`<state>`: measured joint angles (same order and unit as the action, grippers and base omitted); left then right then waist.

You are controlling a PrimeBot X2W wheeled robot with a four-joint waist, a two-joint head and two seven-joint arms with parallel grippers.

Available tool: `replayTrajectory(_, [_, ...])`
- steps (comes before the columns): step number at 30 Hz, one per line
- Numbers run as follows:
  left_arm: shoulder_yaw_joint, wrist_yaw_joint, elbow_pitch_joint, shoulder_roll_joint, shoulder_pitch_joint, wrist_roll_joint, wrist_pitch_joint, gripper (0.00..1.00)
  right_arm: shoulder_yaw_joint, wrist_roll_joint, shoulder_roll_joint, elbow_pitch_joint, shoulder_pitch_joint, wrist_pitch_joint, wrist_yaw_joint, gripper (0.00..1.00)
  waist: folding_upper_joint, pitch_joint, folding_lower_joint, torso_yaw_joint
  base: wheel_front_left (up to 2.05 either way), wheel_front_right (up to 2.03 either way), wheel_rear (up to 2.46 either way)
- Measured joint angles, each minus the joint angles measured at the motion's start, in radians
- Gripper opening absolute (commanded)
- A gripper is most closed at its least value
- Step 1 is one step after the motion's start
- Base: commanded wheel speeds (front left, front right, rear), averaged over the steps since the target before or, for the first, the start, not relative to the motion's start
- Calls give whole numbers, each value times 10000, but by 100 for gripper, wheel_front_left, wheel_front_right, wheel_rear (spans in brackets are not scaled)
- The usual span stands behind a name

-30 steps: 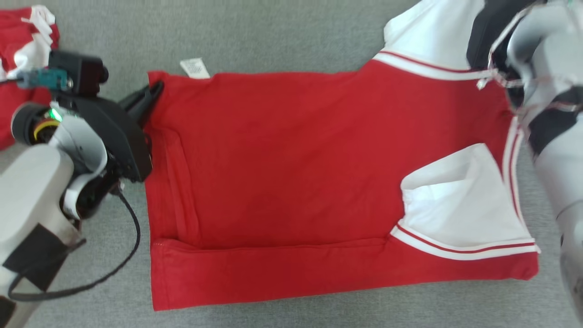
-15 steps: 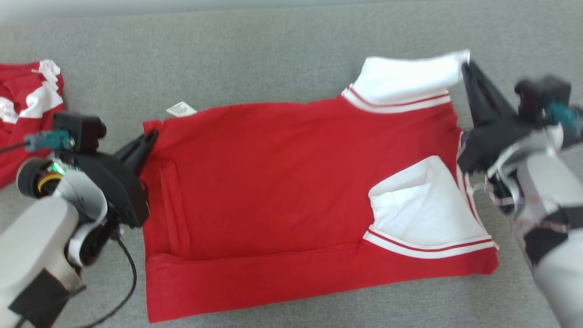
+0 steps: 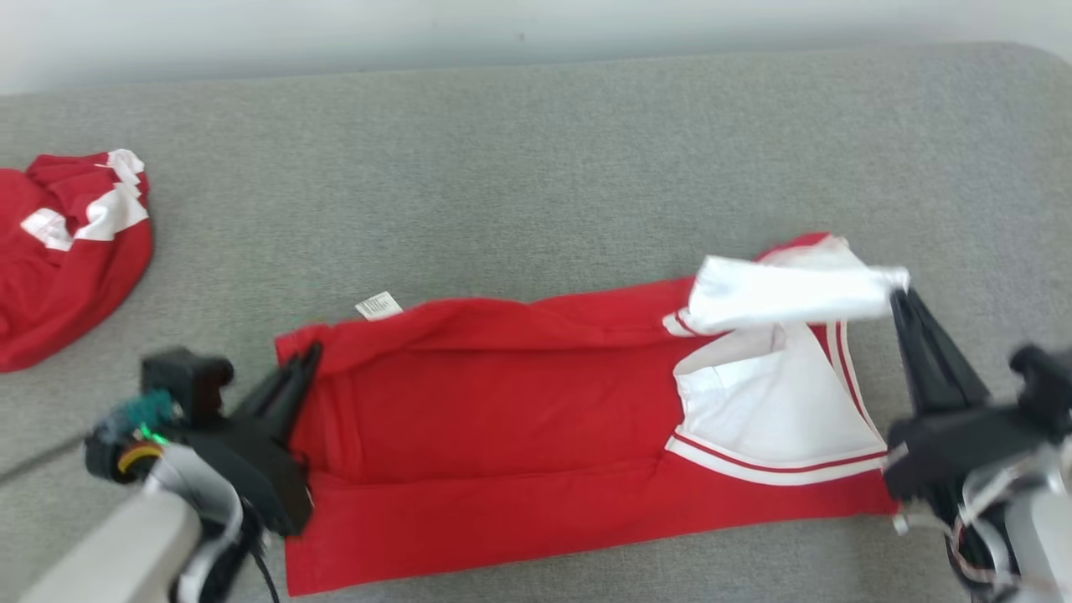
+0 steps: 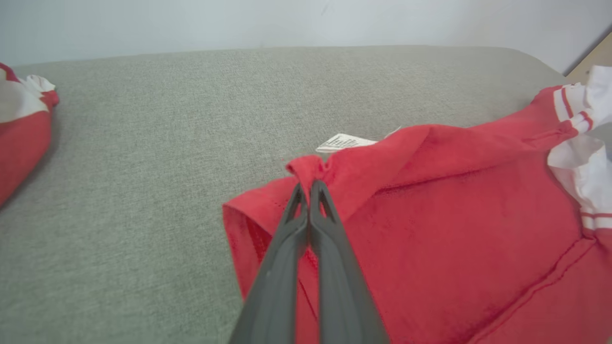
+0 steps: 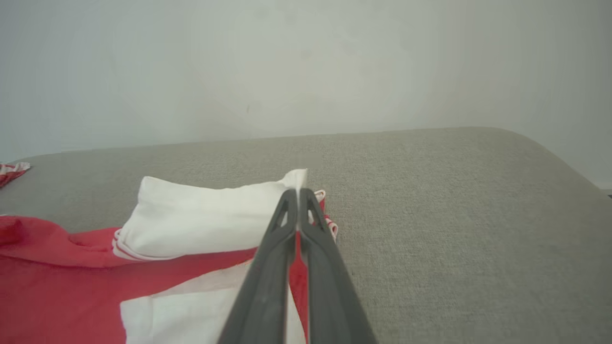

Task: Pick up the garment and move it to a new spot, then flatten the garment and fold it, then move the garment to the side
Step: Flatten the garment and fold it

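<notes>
The garment (image 3: 502, 435) is a red shirt with white sleeves, lying on the grey cushion. My left gripper (image 3: 310, 353) is shut on its far left corner (image 4: 308, 169), beside a white label (image 3: 378, 306). My right gripper (image 3: 898, 295) is shut on the tip of the white sleeve (image 3: 787, 295) at the far right, also seen in the right wrist view (image 5: 299, 184). The far edge of the garment is lifted and curls toward me over the red body. The near half lies flat, with a fold line along the near hem.
A second red and white garment (image 3: 59, 251) lies bunched at the cushion's far left. The grey cushion (image 3: 536, 167) stretches bare behind the shirt up to a pale wall (image 5: 306, 62). Its right end curves down (image 3: 1038, 75).
Both grippers have drawn the shirt's far edge up and toward me, folding it over the body. The head camera has also tilted, showing more cushion and the wall.
</notes>
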<state>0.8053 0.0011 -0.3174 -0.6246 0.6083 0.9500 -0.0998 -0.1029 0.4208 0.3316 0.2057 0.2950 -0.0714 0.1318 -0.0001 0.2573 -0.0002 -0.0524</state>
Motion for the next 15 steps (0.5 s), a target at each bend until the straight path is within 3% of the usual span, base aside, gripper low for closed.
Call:
replayTrajectory(6, [232,226,221,253,-675,-314,-715,0,1097,-278,-606,-1624,-1936,729,0,0,0,-126,0,269,0,0,0])
replayTrajectory(15, [169,267,-199,537,-922,-437,-1290,0,1827,-617,-1122,-2376,-3058,1174,0,0,0,-220,1,394,0,0,0])
